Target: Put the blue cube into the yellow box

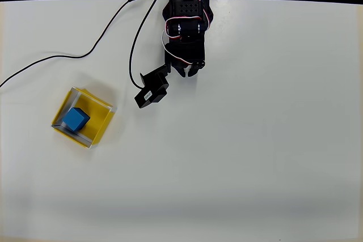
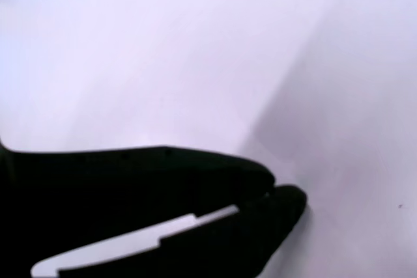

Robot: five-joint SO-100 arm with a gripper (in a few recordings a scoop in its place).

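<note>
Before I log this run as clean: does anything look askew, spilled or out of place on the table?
Nothing stands out. The blue cube sits inside the yellow box, which lies turned at an angle to the table edges but looks intact. The gripper is well clear of the box, fingertips together in the wrist view, holding nothing.

blue cube (image 1: 76,119) sits inside yellow box (image 1: 101,125), end effector (image 1: 188,70) well apart

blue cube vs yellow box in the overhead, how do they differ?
The blue cube is a small solid block; the yellow box is a shallow open tray, about twice as wide. The cube is plain blue all over; the box has a yellow floor with thin pale walls. The cube sits inside; the box rests on the table. Both lie turned at an angle, apart from the gripper.
</note>
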